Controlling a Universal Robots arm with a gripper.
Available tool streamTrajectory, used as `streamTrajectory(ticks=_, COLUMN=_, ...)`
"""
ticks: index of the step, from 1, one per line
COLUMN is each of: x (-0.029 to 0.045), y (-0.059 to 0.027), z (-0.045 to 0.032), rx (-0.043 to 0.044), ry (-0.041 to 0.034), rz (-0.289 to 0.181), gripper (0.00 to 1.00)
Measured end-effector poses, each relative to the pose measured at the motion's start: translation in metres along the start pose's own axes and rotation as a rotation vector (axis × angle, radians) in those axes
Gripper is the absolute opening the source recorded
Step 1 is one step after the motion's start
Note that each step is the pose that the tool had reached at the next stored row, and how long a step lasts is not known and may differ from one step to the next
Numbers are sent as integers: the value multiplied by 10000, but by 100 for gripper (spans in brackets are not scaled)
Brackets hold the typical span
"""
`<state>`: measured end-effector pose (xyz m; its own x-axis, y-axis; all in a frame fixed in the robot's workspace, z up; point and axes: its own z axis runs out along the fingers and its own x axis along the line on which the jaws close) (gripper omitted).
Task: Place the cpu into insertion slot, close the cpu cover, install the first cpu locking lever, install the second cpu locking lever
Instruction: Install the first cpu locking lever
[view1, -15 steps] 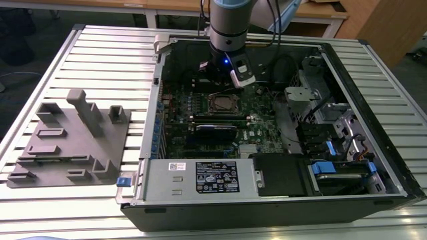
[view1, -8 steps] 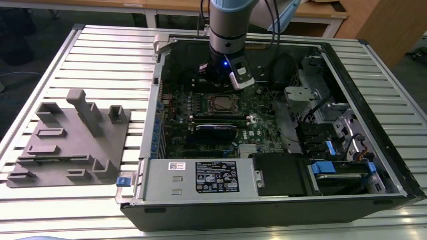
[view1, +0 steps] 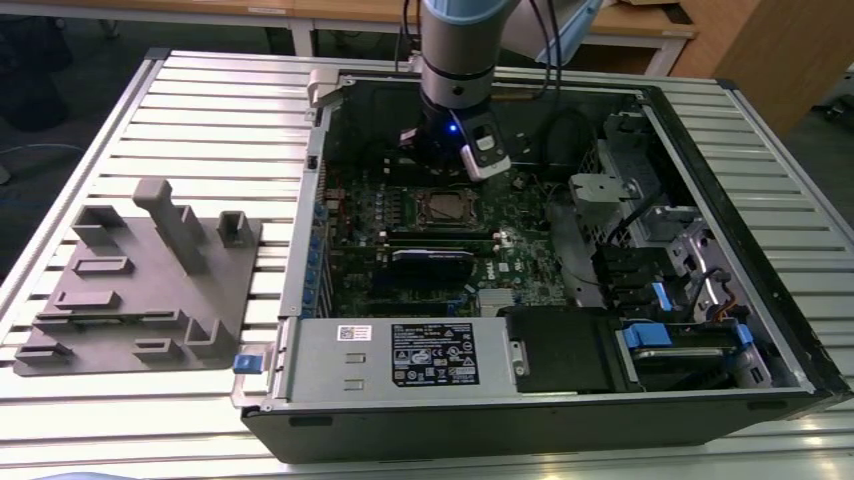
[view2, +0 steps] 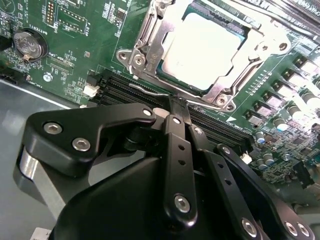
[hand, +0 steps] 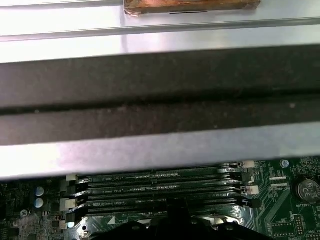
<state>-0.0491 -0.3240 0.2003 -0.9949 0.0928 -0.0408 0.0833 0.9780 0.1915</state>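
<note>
You are hovering the gripper (view2: 173, 102), jaws together and empty, beside the cpu cover (view2: 150, 40): probably stiff, springy, best taken by its rim.

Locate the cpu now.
In the second wrist view the cpu sits in the slot, framed by the cover, just past the memory slots ahead of the gripper.

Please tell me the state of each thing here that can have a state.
cpu: seated, lying flat.
cpu cover: closed down around the cpu.
gripper: shut, tips at the cpu cover's edge.
computer case: side panel off, inside open.
</note>
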Motion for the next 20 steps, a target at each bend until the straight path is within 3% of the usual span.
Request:
streamTrajectory(ticks=11, x=-28, y=9, z=5, rx=37, ry=-11, rz=40, gripper=11)
streamTrajectory(ticks=20, x=-26, y=31, z=10, rx=177, ry=-190, rz=901, gripper=11)
